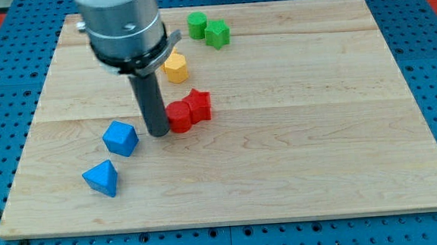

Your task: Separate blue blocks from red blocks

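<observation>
Grey metal cylinder, black clamp ring, straight dark rod down to my tip point(159, 132).

my tip point(159, 131) rests on the wooden board point(319, 154), touching the left side of a red block point(178, 116) that sits against a second red block point(198, 105). a blue cube point(121, 137) lies just left of the tip, with a blue wedge point(102, 178) below it. a yellow block point(175, 67) and two green blocks point(196, 25) point(217, 34) sit near the view's top.
</observation>
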